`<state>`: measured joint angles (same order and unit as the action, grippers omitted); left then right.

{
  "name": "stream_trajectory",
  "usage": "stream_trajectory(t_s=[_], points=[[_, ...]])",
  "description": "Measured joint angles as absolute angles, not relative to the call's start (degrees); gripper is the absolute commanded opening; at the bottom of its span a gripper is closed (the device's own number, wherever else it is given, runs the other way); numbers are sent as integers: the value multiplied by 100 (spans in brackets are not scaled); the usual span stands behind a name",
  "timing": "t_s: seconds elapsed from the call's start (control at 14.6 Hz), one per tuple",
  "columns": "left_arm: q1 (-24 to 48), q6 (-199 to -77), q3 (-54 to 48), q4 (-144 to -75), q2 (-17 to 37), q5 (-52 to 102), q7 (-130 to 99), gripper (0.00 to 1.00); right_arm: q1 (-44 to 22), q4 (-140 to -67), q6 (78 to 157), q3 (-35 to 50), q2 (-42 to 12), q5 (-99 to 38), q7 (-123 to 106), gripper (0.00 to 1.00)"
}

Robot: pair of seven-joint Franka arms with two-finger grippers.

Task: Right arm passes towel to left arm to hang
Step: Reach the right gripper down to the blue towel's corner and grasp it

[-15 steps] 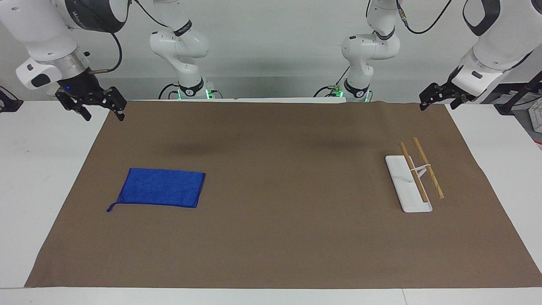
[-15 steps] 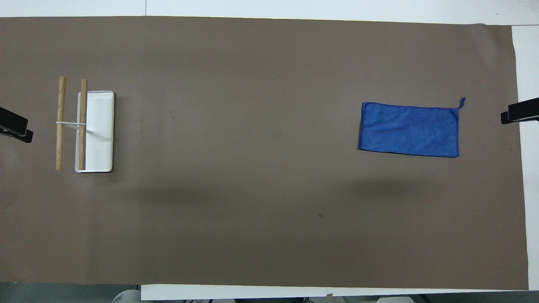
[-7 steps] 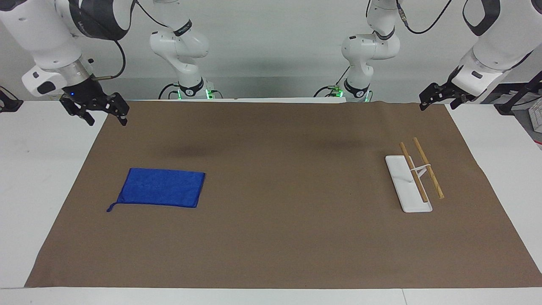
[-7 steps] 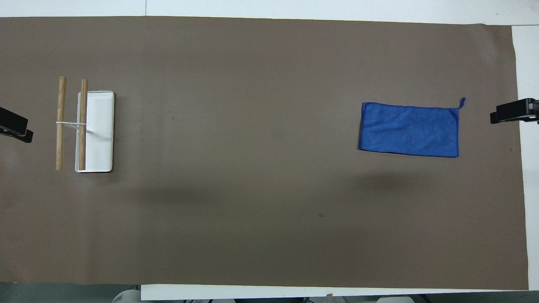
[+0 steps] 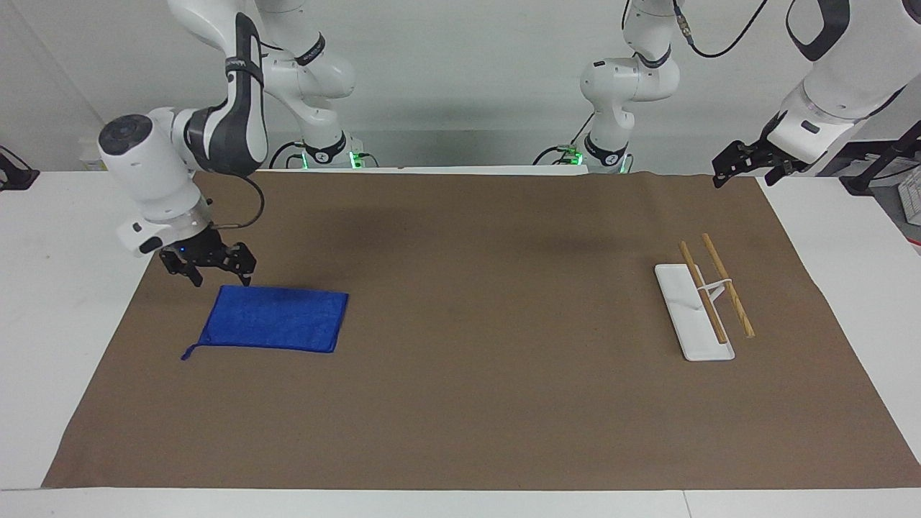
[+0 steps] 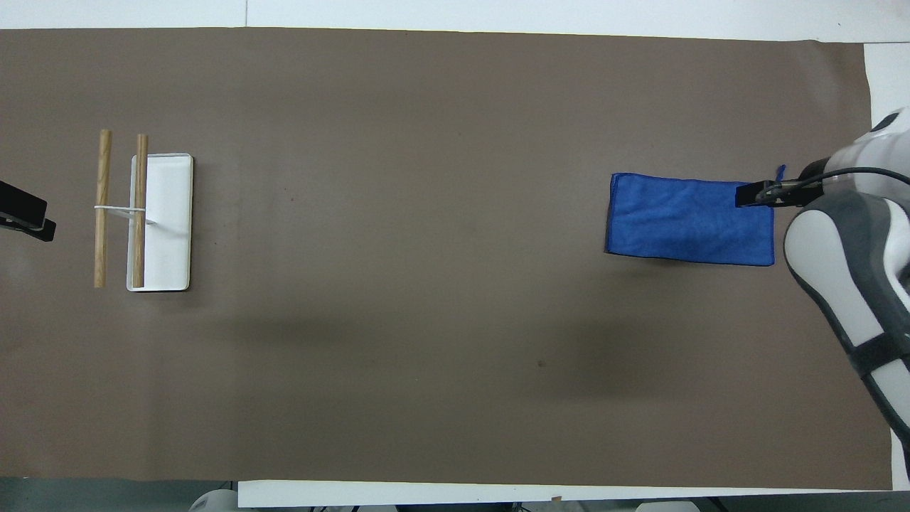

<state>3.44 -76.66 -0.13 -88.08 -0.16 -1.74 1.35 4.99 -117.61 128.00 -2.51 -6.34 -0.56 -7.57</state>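
Observation:
The blue towel (image 5: 273,319) lies flat on the brown mat toward the right arm's end of the table, also seen from overhead (image 6: 686,220). Its thin loop (image 5: 188,354) points off the corner farther from the robots. My right gripper (image 5: 218,278) is open, with its blue light on. It hangs over the towel's loop end, apart from the cloth. From overhead, only the right gripper's tip (image 6: 753,194) shows over the towel. My left gripper (image 5: 748,171) is open and empty. It waits in the air near the rack at the left arm's end.
A towel rack with a white base (image 5: 683,316) and two wooden bars (image 5: 728,286) stands at the left arm's end, also seen from overhead (image 6: 167,220). The brown mat (image 5: 489,374) covers most of the white table.
My right arm has swung in from the table's edge and come down over the towel's loop end. The towel, the rack and the left arm have not moved.

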Motion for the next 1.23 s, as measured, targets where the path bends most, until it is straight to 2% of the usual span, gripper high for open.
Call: stream_trajectory(t_s=[0.34, 0.62, 0.75, 0.82, 1.03, 1.17, 1.23], points=[[344, -7666, -13, -8808, -16, -174, 134, 100, 487, -11799, 13300, -250, -1360, -60, -934, 99], [344, -7666, -13, -8808, -16, -174, 134, 100, 486, -12112, 13911, -234, -1555, -61, -966, 99], [344, -7666, -13, -8808, -16, -174, 134, 100, 486, -12280, 14162, -220, -1572, -61, -966, 95], [344, -7666, -13, -8808, -16, -174, 135, 100, 486, -12325, 14204, -219, -1572, -61, -966, 85], [344, -7666, -13, -8808, -16, -174, 135, 100, 486, -12334, 14225, -219, -1530, -61, -980, 22], [344, -7666, -13, -8808, -16, -174, 134, 100, 486, -12334, 14225, -214, -1506, -61, -1078, 0], [344, -7666, -13, -8808, -16, -174, 135, 100, 488, -12334, 14225, -201, -1498, -61, -1113, 0]])
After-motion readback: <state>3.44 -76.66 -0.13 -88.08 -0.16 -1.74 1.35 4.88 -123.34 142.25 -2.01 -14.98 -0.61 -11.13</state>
